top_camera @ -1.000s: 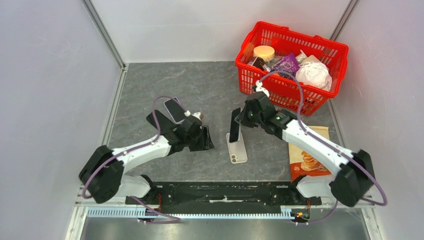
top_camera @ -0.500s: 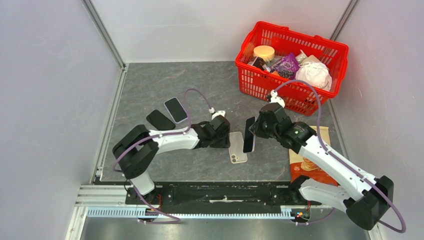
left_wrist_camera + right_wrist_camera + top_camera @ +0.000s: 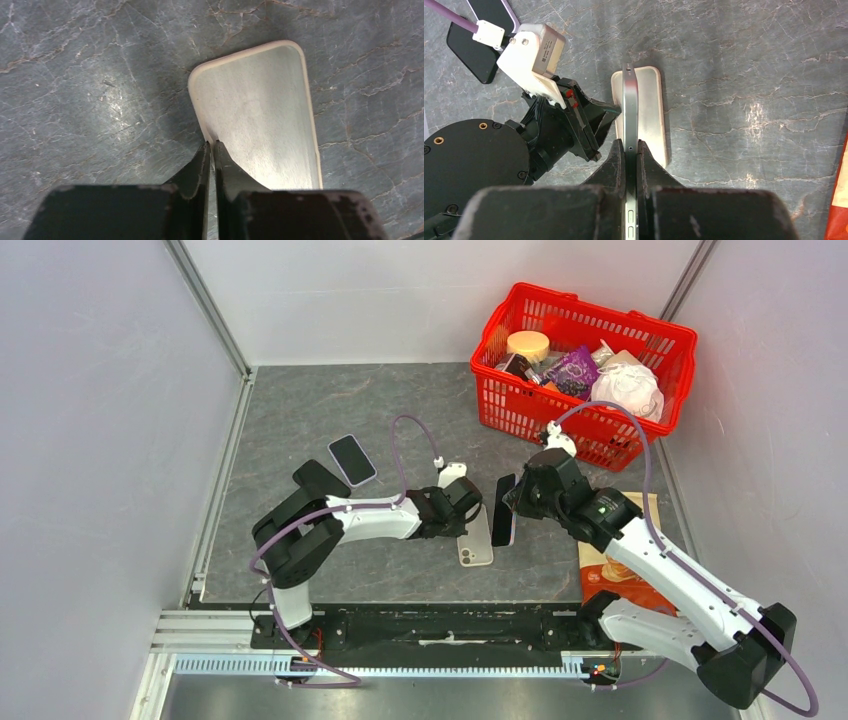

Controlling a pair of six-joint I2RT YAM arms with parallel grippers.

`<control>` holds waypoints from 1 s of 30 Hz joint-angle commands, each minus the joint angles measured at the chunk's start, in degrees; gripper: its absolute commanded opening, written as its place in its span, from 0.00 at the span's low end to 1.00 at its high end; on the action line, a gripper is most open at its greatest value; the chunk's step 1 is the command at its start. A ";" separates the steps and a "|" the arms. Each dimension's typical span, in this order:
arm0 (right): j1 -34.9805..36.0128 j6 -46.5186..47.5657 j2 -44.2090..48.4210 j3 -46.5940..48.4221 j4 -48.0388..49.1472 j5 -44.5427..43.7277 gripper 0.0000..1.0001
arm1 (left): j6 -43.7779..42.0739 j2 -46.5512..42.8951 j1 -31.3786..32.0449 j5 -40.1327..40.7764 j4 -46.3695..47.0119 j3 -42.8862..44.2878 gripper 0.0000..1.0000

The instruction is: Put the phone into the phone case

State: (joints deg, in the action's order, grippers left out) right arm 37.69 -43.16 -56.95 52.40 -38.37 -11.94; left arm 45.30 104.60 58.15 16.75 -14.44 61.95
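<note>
Legible text: none | orange printed snack bag (image 3: 598, 575): lettering too small | purple foil packet (image 3: 573, 368) in red plastic mesh basket (image 3: 540, 415): print blurred | white boxy camera housing (image 3: 531, 47) (small label, unreadable)

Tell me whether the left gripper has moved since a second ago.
Yes. The left gripper moved right across the table, toward the side where the red basket stands, and now pinches the rim of the phone case.
</note>
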 commanded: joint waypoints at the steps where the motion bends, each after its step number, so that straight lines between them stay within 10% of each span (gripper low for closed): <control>1: -0.08 1.05 0.88 1.04 2.31 -0.80 0.00 | 1.11 0.29 0.04 6.16 -3.26 0.89 0.06; 21: 0.18 -0.22 -9.13 -0.11 14.83 9.35 0.00 | -3.32 -17.73 -8.92 5.80 -3.90 -16.18 0.03; 30: 1.06 -0.88 -14.94 1.60 18.98 11.68 0.00 | -2.65 -20.96 -10.78 0.47 -1.41 -18.09 0.23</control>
State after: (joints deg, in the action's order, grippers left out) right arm 38.28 -43.05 -70.74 52.07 -25.47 -2.31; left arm 43.68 86.78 48.45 19.84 -18.83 44.49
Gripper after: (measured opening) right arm 0.046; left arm 0.176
